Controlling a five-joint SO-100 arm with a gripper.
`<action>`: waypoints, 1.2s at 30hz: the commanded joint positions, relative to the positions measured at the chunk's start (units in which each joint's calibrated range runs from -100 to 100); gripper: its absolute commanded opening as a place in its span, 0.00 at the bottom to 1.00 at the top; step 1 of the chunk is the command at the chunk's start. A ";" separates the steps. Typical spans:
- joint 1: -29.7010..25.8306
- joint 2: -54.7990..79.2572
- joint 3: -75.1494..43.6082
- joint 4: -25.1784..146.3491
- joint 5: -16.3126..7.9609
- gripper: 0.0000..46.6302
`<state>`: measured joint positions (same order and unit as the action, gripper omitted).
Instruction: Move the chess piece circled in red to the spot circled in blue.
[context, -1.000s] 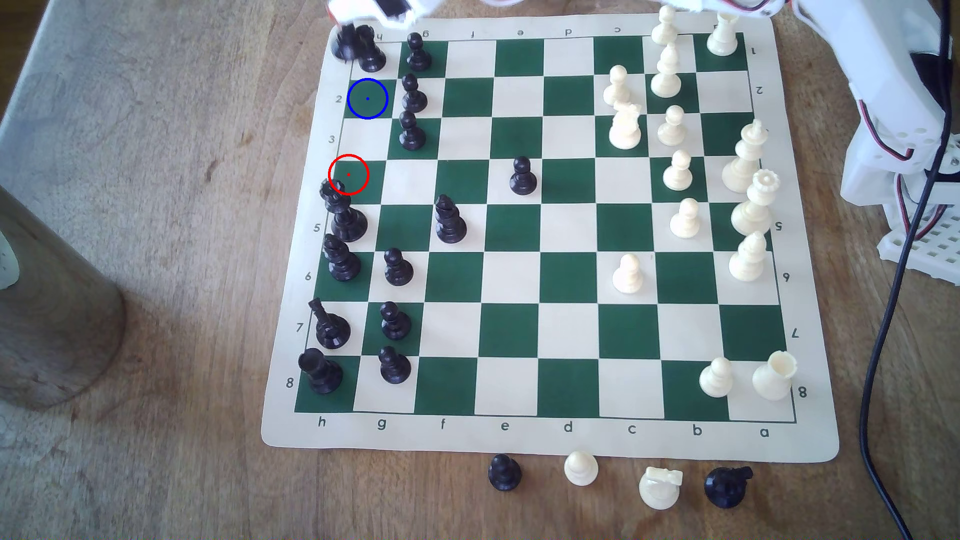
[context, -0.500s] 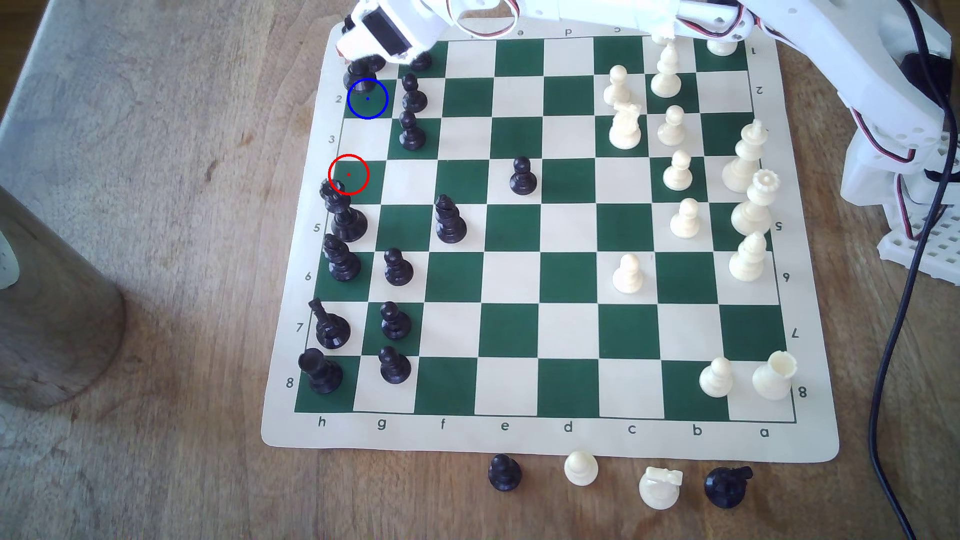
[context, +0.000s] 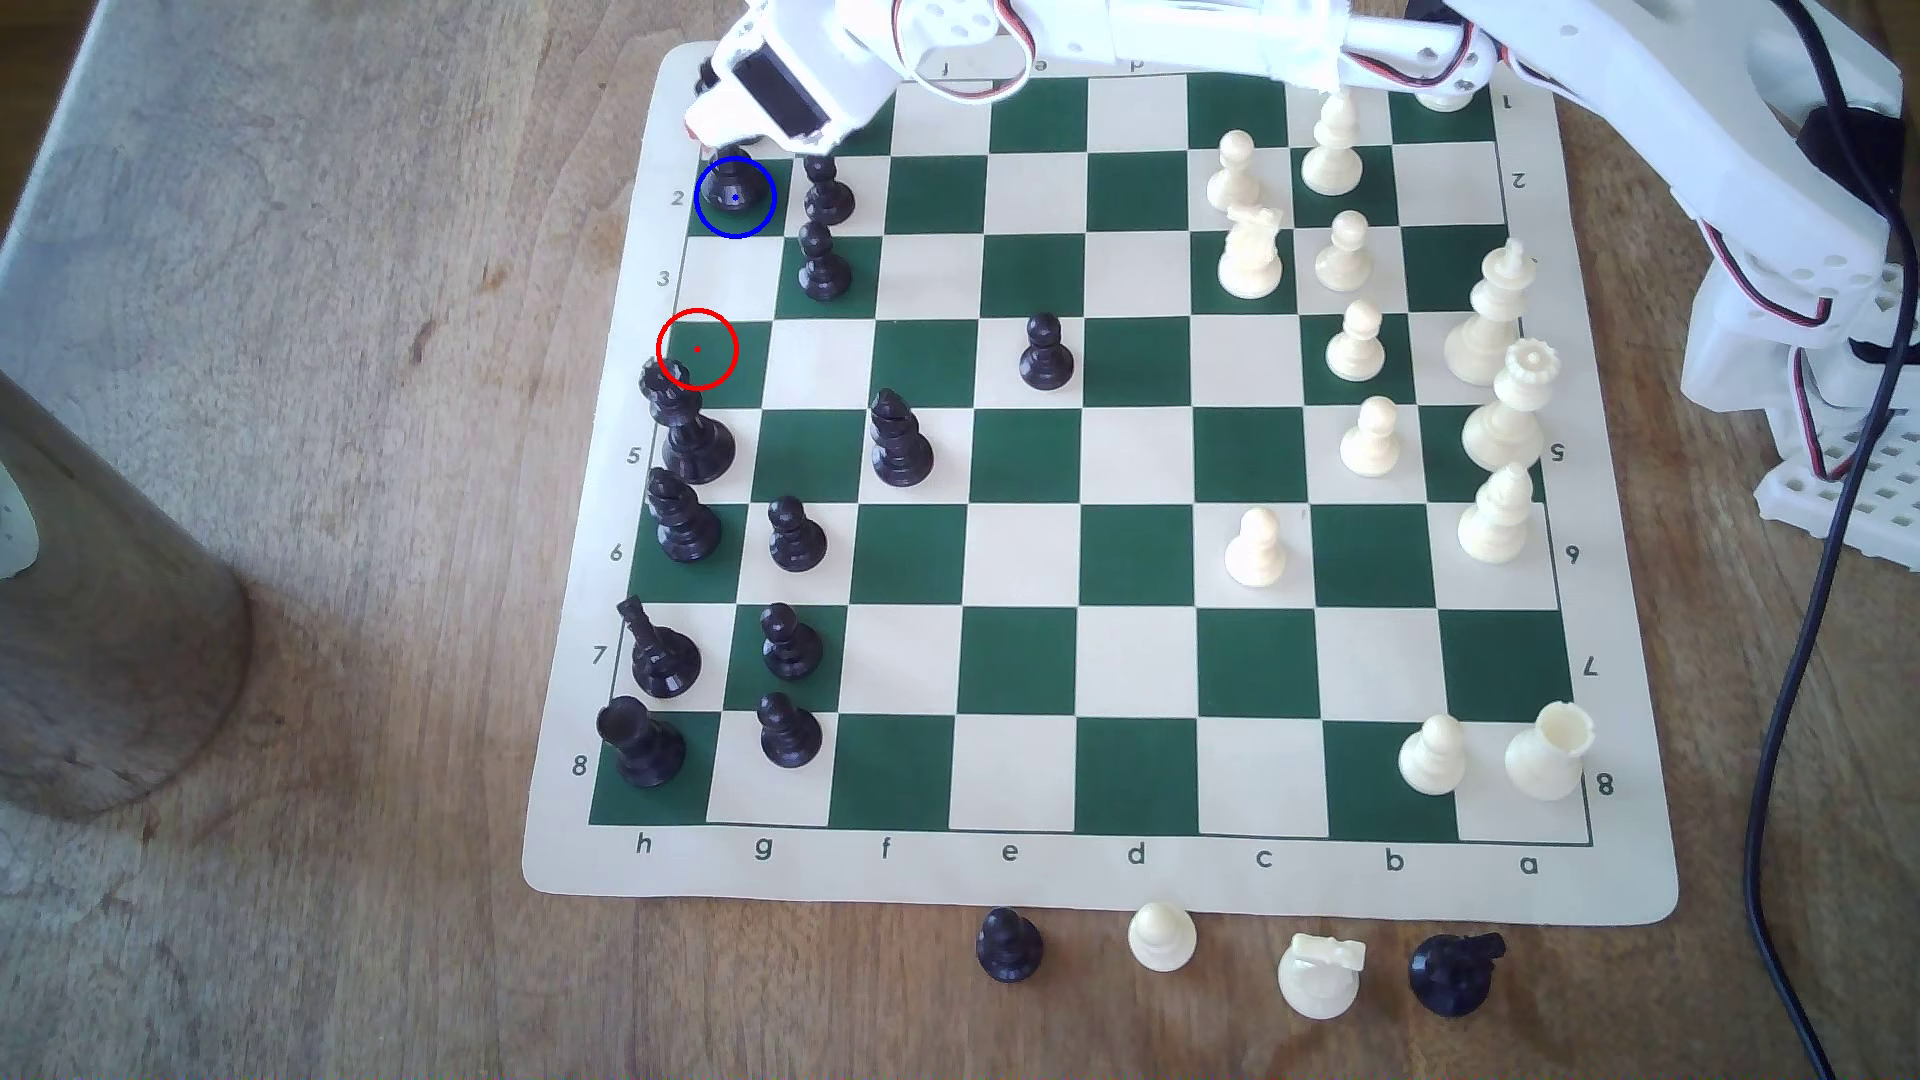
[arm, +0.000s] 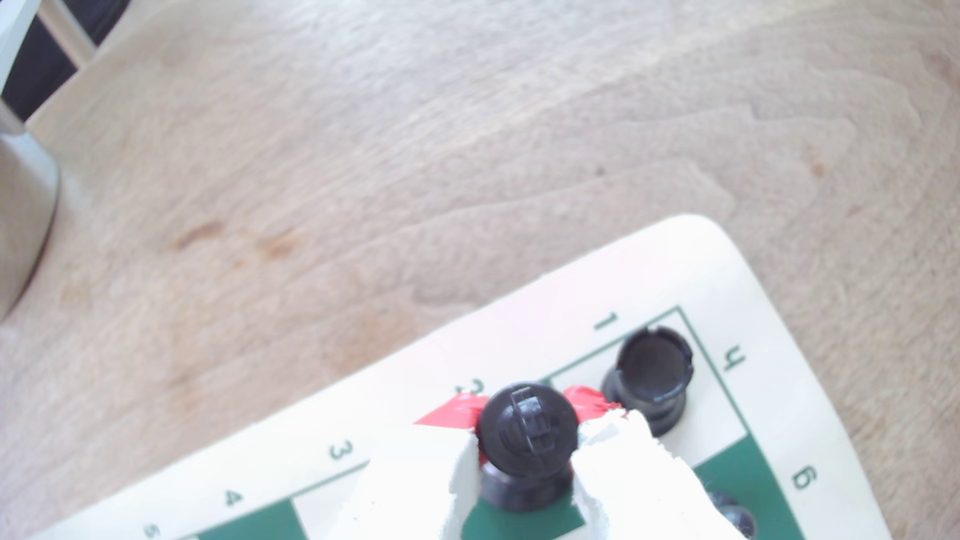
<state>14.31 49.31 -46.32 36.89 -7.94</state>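
The chess piece circled in red, a tall glossy black piece (context: 730, 189) with a rounded knobbed head (arm: 527, 431), is held in my white gripper (context: 729, 140). The gripper (arm: 525, 446) is shut on the piece, with red-taped fingers (arm: 415, 467) pressing either side of its head. Its base sits inside the blue ring over the spot circled in blue, a dark green square (context: 756, 222) at the mat's far corner on the exterior view's left. I cannot tell whether the base touches the mat. The red ring (context: 697, 350) encloses a bare green square.
A black rook (arm: 652, 371) stands one square beyond the held piece. Black pawns (context: 828, 192) (context: 823, 265) stand just to the exterior view's right of it. More black pieces line the exterior view's left columns. A metal cylinder (context: 104, 623) stands on the wooden table at the left.
My gripper has lowered the black piece straight down into the blue ring. The other pieces have not moved.
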 joint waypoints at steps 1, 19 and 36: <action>-0.11 -2.53 -5.63 -1.27 0.24 0.01; 0.36 -10.34 1.44 0.70 0.29 0.45; -1.52 -86.07 76.51 -1.10 0.24 0.11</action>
<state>13.35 -5.15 11.97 36.89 -8.03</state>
